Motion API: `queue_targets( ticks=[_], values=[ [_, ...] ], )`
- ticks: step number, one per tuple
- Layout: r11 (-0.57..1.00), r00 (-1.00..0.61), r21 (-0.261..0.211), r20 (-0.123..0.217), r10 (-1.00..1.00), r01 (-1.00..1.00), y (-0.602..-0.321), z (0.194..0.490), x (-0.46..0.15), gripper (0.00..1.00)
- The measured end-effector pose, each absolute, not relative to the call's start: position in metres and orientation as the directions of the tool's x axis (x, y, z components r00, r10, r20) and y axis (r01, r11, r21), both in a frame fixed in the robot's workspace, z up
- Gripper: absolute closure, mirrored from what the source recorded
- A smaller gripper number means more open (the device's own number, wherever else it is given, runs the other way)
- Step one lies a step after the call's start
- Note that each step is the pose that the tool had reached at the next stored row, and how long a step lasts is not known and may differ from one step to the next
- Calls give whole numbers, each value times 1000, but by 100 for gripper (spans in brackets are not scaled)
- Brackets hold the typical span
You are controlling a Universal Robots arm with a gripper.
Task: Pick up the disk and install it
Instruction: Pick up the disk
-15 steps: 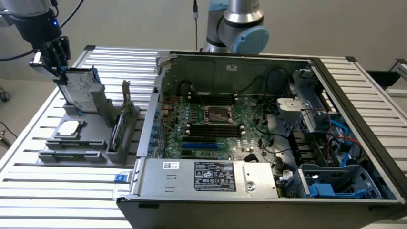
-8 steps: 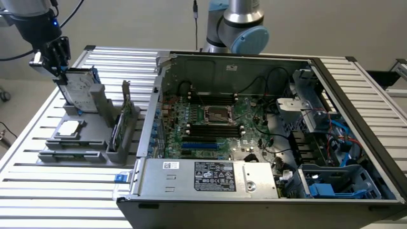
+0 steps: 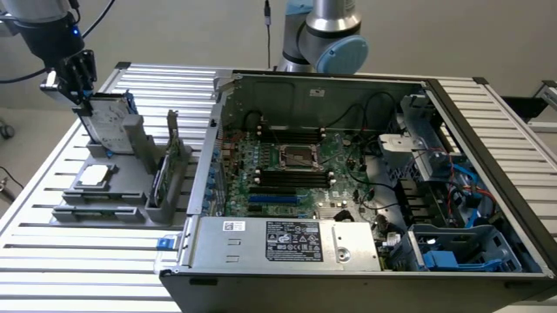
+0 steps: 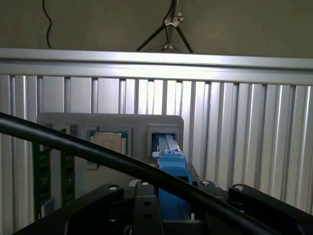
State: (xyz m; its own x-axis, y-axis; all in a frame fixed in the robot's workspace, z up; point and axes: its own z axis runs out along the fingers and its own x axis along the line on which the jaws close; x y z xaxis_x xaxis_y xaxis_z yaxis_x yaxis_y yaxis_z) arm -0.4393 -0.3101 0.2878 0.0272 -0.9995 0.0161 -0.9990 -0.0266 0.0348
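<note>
Hand sits at the top edge of the disk, which stands upright in its slot of the grey holder on the worktop, edge up for easy grasping; it's clamped.

Only the bottom edge of the disk seemingly hidden inside grey holder.

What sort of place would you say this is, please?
Probably a robotics lab bench for computer assembly: an open computer case on a slatted aluminium table, a grey fixture holding parts, and the gripper at the disk standing in it.
</note>
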Motion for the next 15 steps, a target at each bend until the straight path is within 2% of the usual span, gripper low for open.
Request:
queue_targets(
  ticks=[10,15],
  values=[
    [-27,27,35,16,-1000,-999,-310,288,-439,67],
    [-27,27,35,16,-1000,-999,-310,298,-439,67]
  ],
)
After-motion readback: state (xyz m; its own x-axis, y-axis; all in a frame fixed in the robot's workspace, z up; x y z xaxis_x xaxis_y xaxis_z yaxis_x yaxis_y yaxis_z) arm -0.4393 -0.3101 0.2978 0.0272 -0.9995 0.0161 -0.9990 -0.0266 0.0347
